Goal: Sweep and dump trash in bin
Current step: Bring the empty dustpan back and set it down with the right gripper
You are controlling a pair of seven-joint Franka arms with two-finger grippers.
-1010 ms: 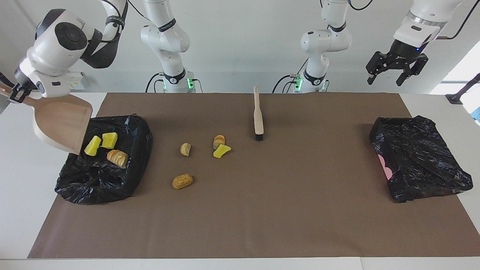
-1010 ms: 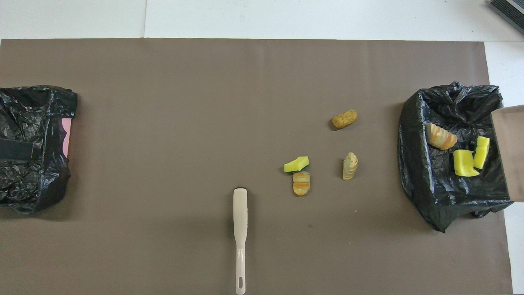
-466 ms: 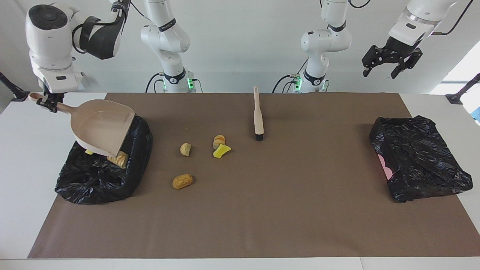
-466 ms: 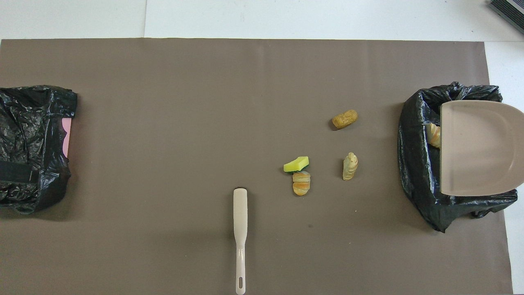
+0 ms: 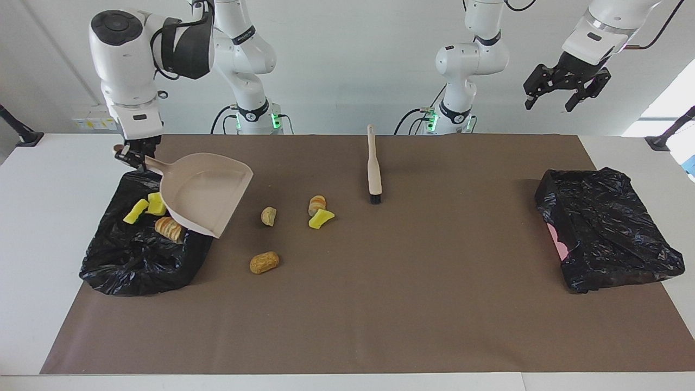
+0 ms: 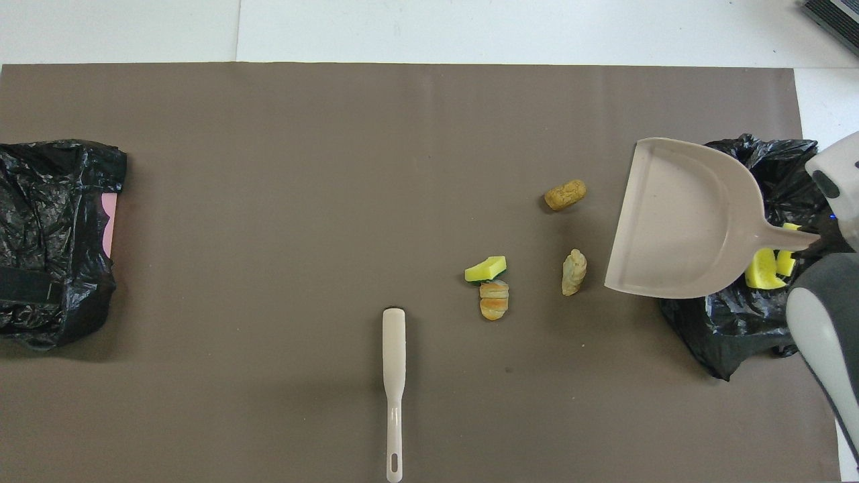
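From the facing view, part of the job looks done: three lumps of trash (image 5: 155,214), two yellow sponge pieces and a tan bread chunk, lie in the bin (image 5: 141,255), a black-bagged box at the right arm's end of the desk (image 5: 49,228). Four lumps are left on the brown mat (image 5: 380,304): a bread chunk (image 5: 268,215), another chunk (image 5: 317,204) touching a yellow sponge (image 5: 321,218), and a rounder chunk (image 5: 264,262) farther from the robots. The right tool (image 5: 132,155) is clenched on the handle of the dustpan (image 5: 206,193), which hangs empty over the bin's edge, its mouth turned toward the loose lumps. The brush (image 5: 372,169) lies untouched on the mat, near the robots. The left tool (image 5: 564,89) is released and waits high in the air toward the left arm's end, over no task thing; a second bagged bin (image 5: 608,231) sits there with no trash showing. In the overhead view, the dustpan (image 6: 684,221) covers much of the bin (image 6: 725,329); only yellow sponge (image 6: 765,268) shows past its handle. The four loose lumps (image 6: 530,258) sit beside the pan's mouth, and the brush (image 6: 393,382) lies nearer the robots than they do. I judge another sweep and dump is needed.
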